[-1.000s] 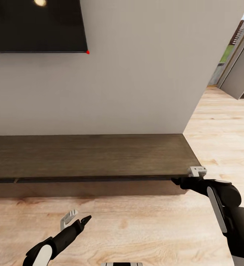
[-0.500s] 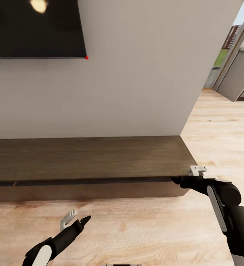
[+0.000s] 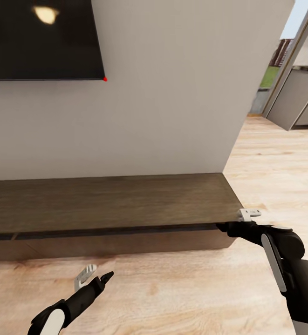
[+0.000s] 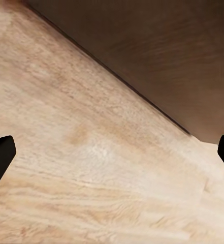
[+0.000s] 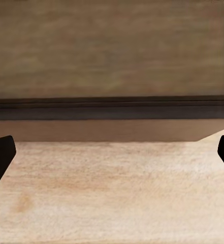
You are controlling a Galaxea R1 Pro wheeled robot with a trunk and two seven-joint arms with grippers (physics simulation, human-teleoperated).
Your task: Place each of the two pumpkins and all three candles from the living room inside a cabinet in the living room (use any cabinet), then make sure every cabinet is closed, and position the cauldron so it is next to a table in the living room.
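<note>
Dark-brown wooden cabinet [image 3: 112, 204], long, low

**Setting: a living room in a home**

A dark screen [image 3: 42, 39] hangs on a plain pale wall [image 3: 172, 93] at 11 o'clock, reflecting a ceiling light. Directly beneath it, a long, low, dark-brown cabinet [image 3: 112, 202] runs along the wall's foot, as a media unit would. Light wood-plank floor [image 3: 172, 288] covers the foreground and continues past the wall's end toward 2 o'clock, where grey units [image 3: 296, 97] and a strip of greenery outdoors mark an adjoining room.
</note>
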